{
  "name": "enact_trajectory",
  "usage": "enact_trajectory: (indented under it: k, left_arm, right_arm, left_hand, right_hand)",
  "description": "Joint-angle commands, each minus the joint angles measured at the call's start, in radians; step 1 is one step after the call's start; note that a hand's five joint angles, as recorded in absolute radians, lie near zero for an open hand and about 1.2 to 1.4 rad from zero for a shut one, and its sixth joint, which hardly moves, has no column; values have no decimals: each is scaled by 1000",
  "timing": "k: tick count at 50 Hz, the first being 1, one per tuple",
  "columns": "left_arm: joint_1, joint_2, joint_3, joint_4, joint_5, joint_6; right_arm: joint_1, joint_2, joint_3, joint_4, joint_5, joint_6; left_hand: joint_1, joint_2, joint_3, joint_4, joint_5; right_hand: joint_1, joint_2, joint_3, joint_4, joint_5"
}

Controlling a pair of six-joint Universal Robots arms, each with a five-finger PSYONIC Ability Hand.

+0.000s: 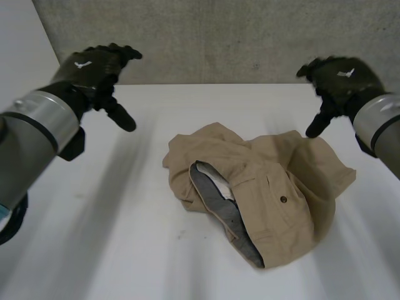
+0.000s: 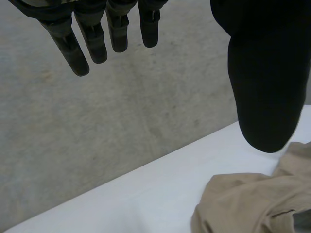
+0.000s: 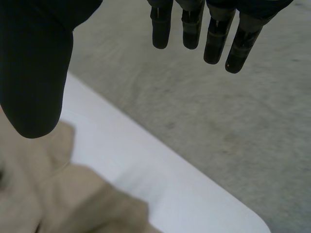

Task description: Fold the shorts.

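Crumpled tan cotton shorts (image 1: 281,181) with a grey lining lie mid-way on the white bench (image 1: 112,237). They look soft, light and likely to slump; the waistband seems the best hold. The left robot hand (image 1: 94,65) and right robot hand (image 1: 340,78) hover on either side, both released and empty.

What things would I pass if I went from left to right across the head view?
Left hand → tan shorts lying crumpled on the table → right hand.
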Motion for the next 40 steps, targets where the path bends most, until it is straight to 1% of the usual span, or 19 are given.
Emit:
enact_trajectory:
  k: [1, 4, 7, 9, 10, 11, 12, 15, 16, 20, 22, 23, 24, 27, 28, 30, 34, 36, 40]
  left_arm:
    - [-110, -103, -95, 162, 54, 119]
    - [-164, -189, -124, 207, 52, 211]
    - [-211, -285, -121, 240, 52, 287]
    - [-230, -333, -113, 263, 49, 317]
    - [-238, -371, -104, 300, 42, 333]
    - [-242, -390, -98, 321, 34, 341]
    - [-247, -428, -84, 372, 20, 350]
    - [-248, -483, -67, 450, -4, 358]
    - [-250, -520, -50, 493, -24, 361]
    - [-251, -597, 2, 555, -38, 364]
    - [-250, -623, 19, 562, -38, 364]
    - [-250, -634, 28, 562, -40, 364]
    - [-250, -654, 48, 562, -40, 364]
    - [-250, -672, 71, 561, -41, 364]
    - [-250, -678, 79, 561, -41, 364]
    - [-250, -675, 79, 561, -44, 363]
    - [-244, -663, 72, 556, -58, 361]
    - [-242, -645, 63, 550, -75, 361]
    - [-239, -596, 40, 540, -86, 360]
  right_arm:
    - [-12, 2, 148, 49, -108, -171]
    - [-15, 2, 243, 11, -116, -169]
    - [-34, 2, 360, -72, -123, -171]
    - [-69, -1, 442, -142, -132, -175]
    - [-81, -1, 465, -162, -139, -175]
    - [-90, -1, 487, -182, -142, -177]
    - [-106, -1, 522, -214, -152, -175]
    - [-118, -1, 564, -247, -169, -175]
    - [-119, -1, 570, -250, -172, -175]
    - [-123, -1, 587, -258, -176, -174]
    - [-121, -1, 590, -259, -176, -174]
    - [-121, -1, 590, -262, -176, -172]
    - [-121, -1, 591, -265, -176, -171]
    - [-123, -1, 594, -273, -174, -169]
    - [-123, -1, 596, -271, -174, -169]
    - [-123, -1, 596, -270, -174, -169]
    - [-121, -27, 599, -255, -169, -169]
    - [-112, -71, 610, -229, -168, -181]
    - [-90, -142, 625, -131, -185, -180]
  left_hand:
    - [12, 0, -6, 4, -14]
    - [24, 12, 6, 15, -2]
    - [24, 12, 6, 15, -2]
    - [29, 18, 11, 21, 4]
    - [35, 24, 17, 27, 9]
    - [38, 27, 20, 30, 12]
    - [59, 47, 41, 50, 33]
    - [103, 91, 85, 95, 77]
    - [126, 115, 108, 118, 100]
    - [267, 255, 249, 259, 241]
    - [311, 300, 293, 303, 285]
    - [361, 349, 343, 353, 335]
    - [501, 489, 483, 493, 475]
    - [739, 728, 721, 731, 713]
    - [981, 970, 963, 973, 955]
    - [1203, 1191, 1184, 1194, 1177]
    - [1203, 1192, 1185, 1195, 1178]
    - [1203, 1192, 1185, 1195, 1178]
    - [1203, 1192, 1185, 1195, 1178]
  right_hand:
    - [-32, -47, -44, -60, -60]
    - [-32, -47, -44, -60, -60]
    - [-32, -47, -44, -60, -60]
    - [-32, -47, -44, -60, -60]
    - [-32, -47, -44, -60, -60]
    - [-32, -47, -44, -60, -60]
    - [-32, -47, -44, -60, -60]
    - [-32, -47, -44, -60, -60]
    - [-32, -47, -44, -60, -60]
    - [-32, -47, -44, -60, -60]
    - [-32, -47, -44, -60, -60]
    - [-32, -47, -44, -60, -60]
    - [-32, -47, -44, -60, -60]
    - [-32, -47, -44, -60, -60]
    - [-32, -47, -44, -60, -60]
    - [-32, -47, -44, -60, -60]
    - [-32, -47, -44, -60, -60]
    - [-32, -47, -44, -60, -60]
    - [-22, -37, -34, -51, -50]
